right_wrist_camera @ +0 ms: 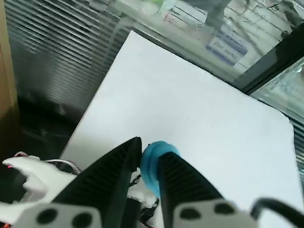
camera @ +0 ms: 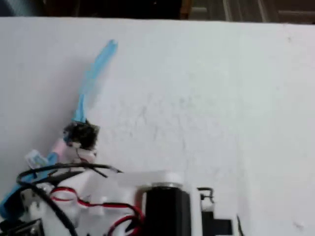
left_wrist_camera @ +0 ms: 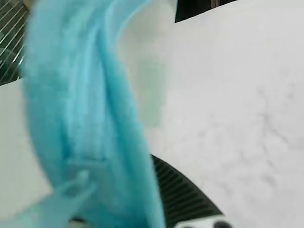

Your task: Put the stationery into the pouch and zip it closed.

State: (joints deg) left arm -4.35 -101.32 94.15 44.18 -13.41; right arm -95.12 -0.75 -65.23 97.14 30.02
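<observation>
White tabletop (camera: 211, 98) takes up nearly all of the high view, with a dark strip of room beyond its far edge. In the right wrist view, slatted blinds (right_wrist_camera: 47, 57) hang past the tabletop's side. Along the near edge sit the white bodies of the arms (camera: 123, 194), one carrying a black motor block (camera: 167, 209), with red and black wires (camera: 74, 196) looped over them.

The blue pouch (camera: 96, 73) shows from above as a thin strip, seen edge-on. It runs from a dark pincer (camera: 81, 132) toward the far left of the tabletop; I cannot tell which arm that pincer belongs to. In the left wrist view the pouch fabric hangs close to the camera, folded lengthwise, and casts a soft shadow on the tabletop behind it.

The right pincer (right_wrist_camera: 148, 154) is clamped on a rounded blue end of the pouch, its two black fingers (right_wrist_camera: 114, 171) close together with the fabric between them. Whether the left pincer (left_wrist_camera: 183, 194) grips anything cannot be told
</observation>
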